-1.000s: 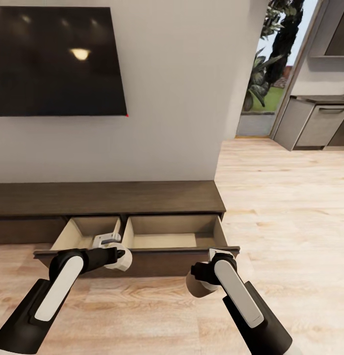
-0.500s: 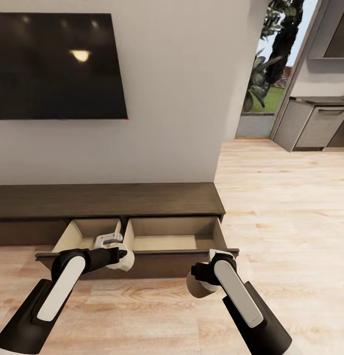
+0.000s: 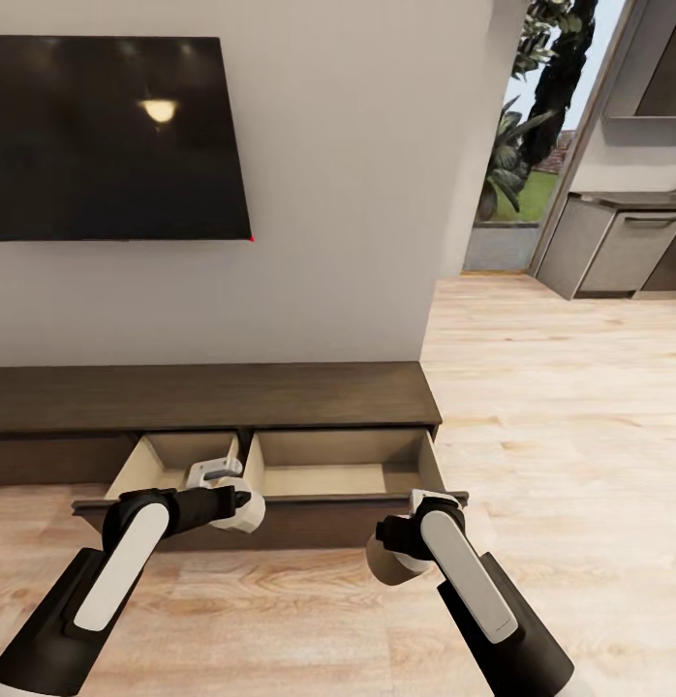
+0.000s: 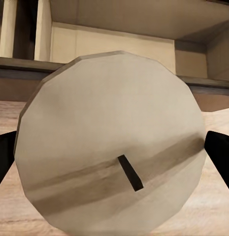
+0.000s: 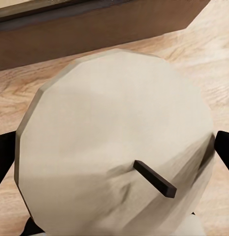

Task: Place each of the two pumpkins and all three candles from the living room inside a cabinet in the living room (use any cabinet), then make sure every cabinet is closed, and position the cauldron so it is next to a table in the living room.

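Note:
The dark-brown cabinet (image 3: 212, 392) stands against the wall, its wide drawer (image 3: 328, 476) pulled out and showing two pale beige compartments. My left gripper (image 3: 246, 505) hangs over the drawer's front edge at the left compartment, shut on a pale candle (image 4: 109, 147) whose dark wick faces the wrist camera. My right gripper (image 3: 391, 547) hovers above the floor just in front of the drawer's right end, shut on a second candle (image 5: 114, 147). Dark fingertips (image 5: 223, 152) flank that candle. Pumpkins, cauldron and table are out of view.
A black TV (image 3: 115, 136) hangs on the wall above the unit. To the right, light wood floor (image 3: 570, 407) runs toward grey kitchen units (image 3: 619, 242) and a plant (image 3: 532, 106) by a window.
The whole picture has slid down slightly, so the camera moved. My left gripper has edged a little to the right along the drawer front. Both candles stay held.

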Motion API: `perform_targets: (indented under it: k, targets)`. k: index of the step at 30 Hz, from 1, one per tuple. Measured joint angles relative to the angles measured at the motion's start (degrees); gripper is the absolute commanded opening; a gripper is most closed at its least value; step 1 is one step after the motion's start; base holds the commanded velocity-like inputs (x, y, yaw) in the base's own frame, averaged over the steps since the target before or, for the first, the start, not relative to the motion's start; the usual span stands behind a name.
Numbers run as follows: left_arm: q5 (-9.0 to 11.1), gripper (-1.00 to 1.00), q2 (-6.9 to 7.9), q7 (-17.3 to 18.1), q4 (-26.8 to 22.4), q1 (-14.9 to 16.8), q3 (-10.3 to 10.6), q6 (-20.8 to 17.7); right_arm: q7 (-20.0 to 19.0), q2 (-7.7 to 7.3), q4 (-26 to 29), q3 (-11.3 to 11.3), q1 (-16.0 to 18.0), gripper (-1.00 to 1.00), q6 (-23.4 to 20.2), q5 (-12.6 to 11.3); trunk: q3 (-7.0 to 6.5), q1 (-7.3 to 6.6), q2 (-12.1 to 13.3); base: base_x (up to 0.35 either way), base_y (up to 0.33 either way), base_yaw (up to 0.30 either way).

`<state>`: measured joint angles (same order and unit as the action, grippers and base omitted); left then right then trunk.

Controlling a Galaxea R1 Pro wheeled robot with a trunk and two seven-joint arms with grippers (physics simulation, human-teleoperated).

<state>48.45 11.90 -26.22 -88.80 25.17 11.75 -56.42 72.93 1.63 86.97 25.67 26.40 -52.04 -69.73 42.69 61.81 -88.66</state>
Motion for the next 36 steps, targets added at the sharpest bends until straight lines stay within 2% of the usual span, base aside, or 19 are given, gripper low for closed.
perform_targets:
  k: [13,17,21,32,36]
  targets:
    - [-0.07,-1.0,0.04,0.0,0.0,0.0,0.25,-0.02,-0.99,0.04,-0.78,-0.02,0.0,-1.0,0.15,-0.08,0.0,-0.01,0.0,0.141,-0.042,0.0]
    - [-0.02,-1.0,0.03,0.0,0.01,-0.03,1.82,0.03,-3.2,0.02,-1.46,-0.02,0.0,-1.0,0.79,-0.1,0.0,-0.02,0.0,0.145,-0.124,0.0]
    - [-0.05,-1.0,0.02,-0.01,0.01,-0.01,2.51,0.04,-3.68,0.03,-1.86,-0.02,0.0,-1.0,0.86,0.01,0.0,-0.01,0.0,0.135,-0.127,0.0]
    - [-0.06,-1.0,0.0,-0.07,0.09,-0.04,2.65,0.06,-3.87,0.04,-2.07,-0.02,0.0,-1.0,2.71,-0.01,0.0,-0.01,0.0,0.022,-0.009,0.0]
    - [-0.07,-1.0,0.01,-0.07,0.09,-0.04,2.65,0.05,-6.34,0.04,-3.25,-0.01,0.0,-1.0,3.81,-0.17,0.0,-0.02,0.0,0.155,0.0,0.0]
